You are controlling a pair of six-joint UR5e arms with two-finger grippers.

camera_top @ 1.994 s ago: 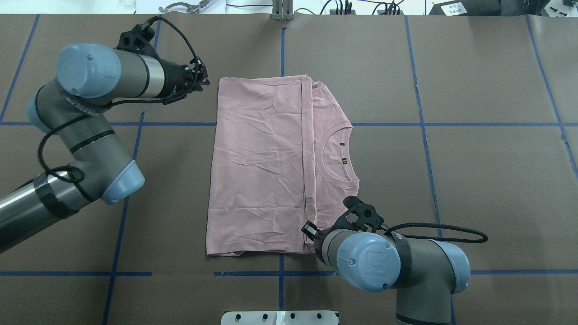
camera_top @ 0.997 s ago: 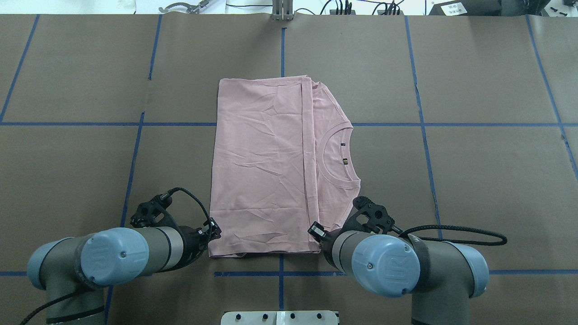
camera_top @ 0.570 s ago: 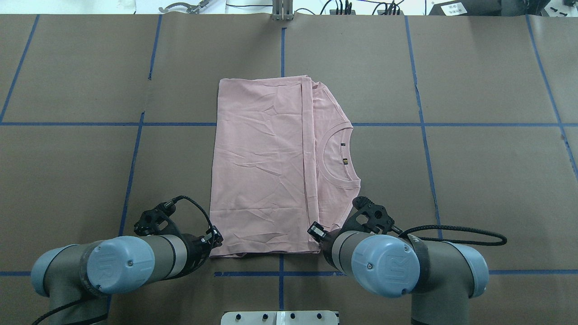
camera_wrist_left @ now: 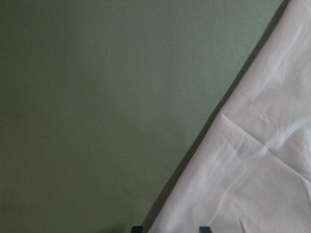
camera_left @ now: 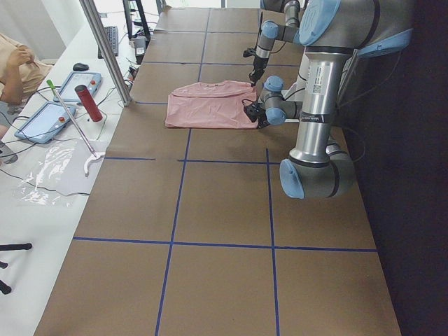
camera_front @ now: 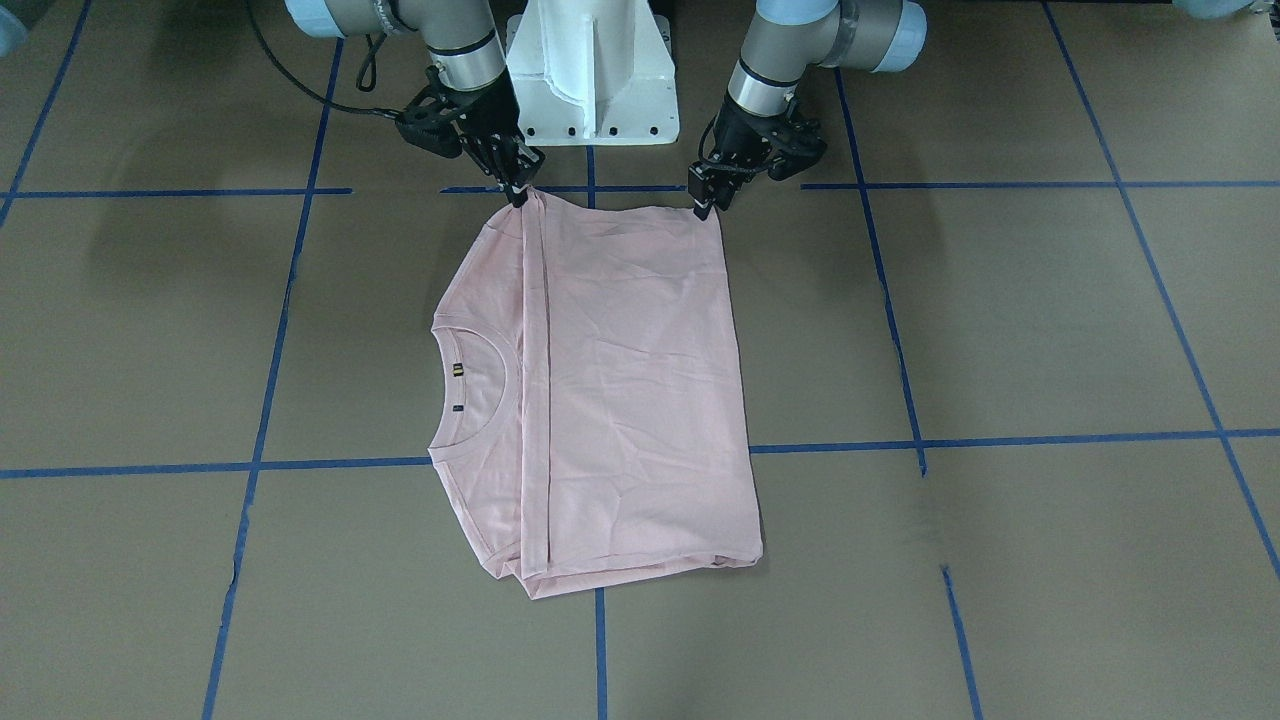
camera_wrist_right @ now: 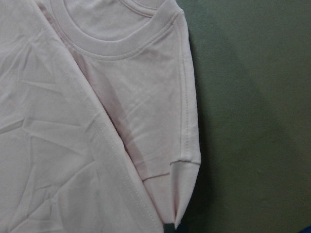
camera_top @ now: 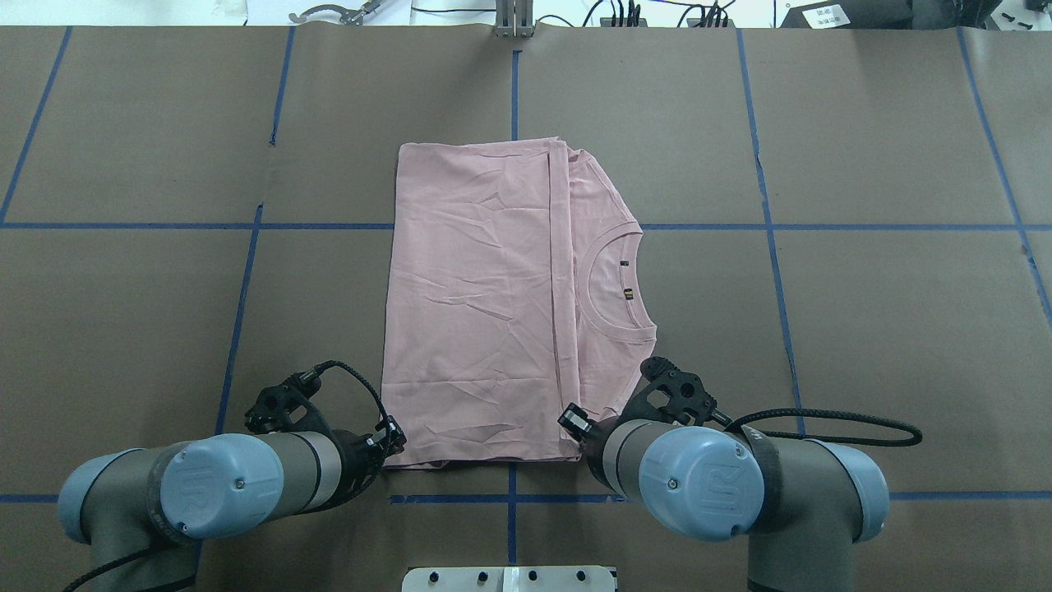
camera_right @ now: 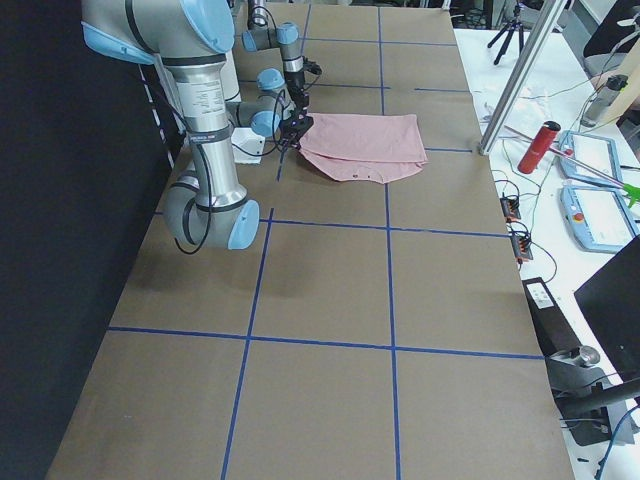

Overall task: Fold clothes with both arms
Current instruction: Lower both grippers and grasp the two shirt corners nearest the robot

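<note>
You have the pink T-shirt (camera_top: 493, 304) lying folded on the brown surface (camera_top: 863, 329), just ahead of the white pedestal base (camera_front: 592, 70), collar toward the robot's right. Your left gripper (camera_front: 705, 200) sits at the shirt's corner nearest the base; your right gripper (camera_front: 518, 190) at the other near corner. Your right jaws are pinching cloth; your left jaws are part open and not yet gripping.

My two arms, left (camera_top: 246, 481) and right (camera_top: 723, 485): grey-and-silver tubular links, light-blue joint caps with an embossed logo and small screws, black looped cables, black end effectors, white pedestal (camera_front: 592, 70).
</note>
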